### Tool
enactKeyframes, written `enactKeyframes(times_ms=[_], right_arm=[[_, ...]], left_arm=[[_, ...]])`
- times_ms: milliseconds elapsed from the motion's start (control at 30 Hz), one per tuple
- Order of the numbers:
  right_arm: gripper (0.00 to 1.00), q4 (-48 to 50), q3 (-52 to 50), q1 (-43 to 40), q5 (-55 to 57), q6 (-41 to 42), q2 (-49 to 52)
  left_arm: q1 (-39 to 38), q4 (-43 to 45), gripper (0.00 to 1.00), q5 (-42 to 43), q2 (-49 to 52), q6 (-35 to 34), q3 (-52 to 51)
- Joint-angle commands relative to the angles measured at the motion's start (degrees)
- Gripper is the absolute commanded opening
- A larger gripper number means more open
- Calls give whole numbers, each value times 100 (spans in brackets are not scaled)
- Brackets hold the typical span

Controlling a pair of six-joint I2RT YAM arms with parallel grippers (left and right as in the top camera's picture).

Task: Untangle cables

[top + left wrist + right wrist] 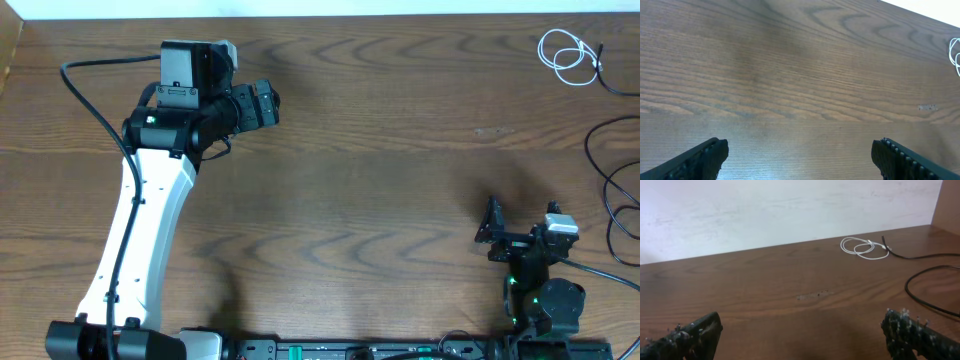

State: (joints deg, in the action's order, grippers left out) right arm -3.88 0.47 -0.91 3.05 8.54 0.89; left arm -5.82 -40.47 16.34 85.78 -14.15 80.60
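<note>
The white cable (pixel 563 52) lies in a small coil at the far right of the table. It also shows in the right wrist view (pixel 863 248) and at the edge of the left wrist view (pixel 956 54). The black cable (pixel 612 80) has one end against the coil's right side and runs off to the right; it shows in the right wrist view (pixel 920 257). My left gripper (pixel 268 104) (pixel 800 150) is open and empty, far left of both cables. My right gripper (pixel 491 230) (pixel 801 325) is open and empty, near the front, well short of the cables.
More thin black cord loops over the table's right edge (pixel 605 185) (pixel 927 292). A pale wall (pixel 790 210) stands behind the table's far edge. The left arm's white link (pixel 150 220) stretches across the left side.
</note>
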Motion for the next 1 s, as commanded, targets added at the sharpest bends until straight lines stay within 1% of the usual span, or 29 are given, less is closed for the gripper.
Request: enactKeyframes(times_ms=[0,600,700,867,967], right_arm=[[99,-13,-15,-17,44,44,-57],[99,-13,-15,-17,44,44,-50],[99,-13,-15,-17,44,44,-50],[99,-13,-15,-17,44,42,-50],[100,-13,-15,-17,44,44,-50]], left_arm=[[2,0,97,-37,11,-7,26],[2,0,97,-37,11,-7,26],[2,-168,97,-42,11,-4,26],[2,-304,97,-433,-111,17,24],[2,-299,97,-756,-428,17,-181]])
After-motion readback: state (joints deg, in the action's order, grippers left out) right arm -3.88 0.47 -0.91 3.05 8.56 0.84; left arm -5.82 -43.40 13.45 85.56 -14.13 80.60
